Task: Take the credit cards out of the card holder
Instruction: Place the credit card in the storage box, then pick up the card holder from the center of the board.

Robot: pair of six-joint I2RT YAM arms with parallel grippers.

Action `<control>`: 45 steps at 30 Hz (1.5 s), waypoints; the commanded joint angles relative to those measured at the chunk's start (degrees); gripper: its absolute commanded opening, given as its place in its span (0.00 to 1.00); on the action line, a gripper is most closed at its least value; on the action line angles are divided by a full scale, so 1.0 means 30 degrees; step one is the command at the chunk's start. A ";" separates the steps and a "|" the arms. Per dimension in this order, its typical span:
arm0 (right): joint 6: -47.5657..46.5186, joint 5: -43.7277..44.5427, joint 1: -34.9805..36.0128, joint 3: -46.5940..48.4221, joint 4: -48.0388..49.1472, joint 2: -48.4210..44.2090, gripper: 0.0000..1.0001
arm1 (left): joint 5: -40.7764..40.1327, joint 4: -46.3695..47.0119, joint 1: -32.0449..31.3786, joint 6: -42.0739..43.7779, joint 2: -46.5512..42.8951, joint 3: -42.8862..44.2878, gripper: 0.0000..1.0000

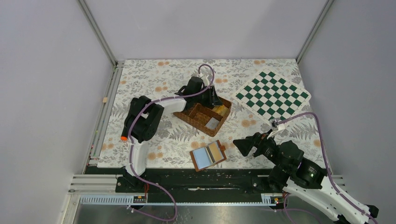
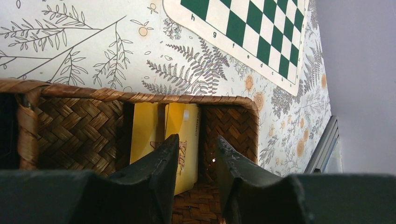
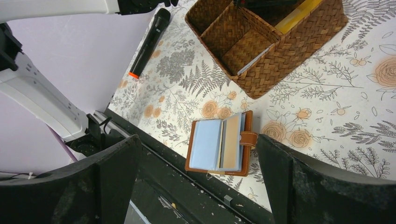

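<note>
The brown card holder (image 1: 208,155) lies open near the table's front edge, blue-grey pockets up; it also shows in the right wrist view (image 3: 219,144). A tan-gold card (image 3: 231,142) sits in its right page. Two yellow credit cards (image 2: 187,135) stand against the wall of the woven basket's (image 1: 203,114) far right compartment. My left gripper (image 2: 196,144) is open inside that compartment, close in front of the cards, holding nothing. My right gripper (image 3: 197,140) is wide open and empty, hovering above and right of the card holder (image 1: 243,145).
A green-and-white chessboard mat (image 1: 273,93) lies at the back right. A pale card (image 3: 254,60) lies in the basket's near compartment. A black microphone with an orange tip (image 3: 149,42) lies on the table by the left arm. The black front rail (image 3: 177,196) runs just beside the card holder.
</note>
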 commanded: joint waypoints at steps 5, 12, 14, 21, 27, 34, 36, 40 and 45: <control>0.0080 0.0931 -0.0073 0.0765 0.0282 0.1939 0.98 | 0.1020 -0.0575 0.0160 0.0469 -0.2057 0.0541 0.36; 0.0522 -0.1109 -0.0055 0.0972 0.0371 0.4408 0.95 | 0.0965 -0.1278 0.0161 -0.0085 -0.5528 -0.0218 0.37; 0.0312 -0.2814 -0.0070 0.1041 0.1209 0.5263 0.85 | 0.0613 -0.1261 0.0165 -0.0408 -0.7040 -0.1353 0.38; 0.0517 -0.5394 -0.0066 0.0671 0.3914 0.8957 0.57 | -0.0533 -0.3672 -0.0043 -0.1422 -1.2267 -0.6101 0.38; 0.0546 -0.6111 -0.0085 0.0144 0.6493 1.2151 0.65 | -0.1686 -0.3526 -0.1914 -0.2228 -1.5937 -1.2125 0.38; -0.1010 -0.4427 -0.0491 -0.1007 0.6781 1.3110 0.87 | -0.3856 -0.1638 -0.4661 -0.5080 -1.8614 -1.5863 0.35; -0.0807 -0.4449 -0.0580 -0.1395 0.7122 1.3264 0.89 | -0.4257 -0.0713 -0.5337 -0.5753 -1.8666 -1.6670 0.34; -0.0618 -0.5052 -0.0955 -0.2275 0.8623 1.4117 0.87 | -0.5674 0.0315 -0.6526 -0.6553 -1.8372 -1.7501 0.33; -0.0506 -0.5631 -0.1288 -0.3104 1.0520 1.5488 0.79 | -0.7408 0.0620 -0.7460 -0.6997 -1.8018 -1.7965 0.33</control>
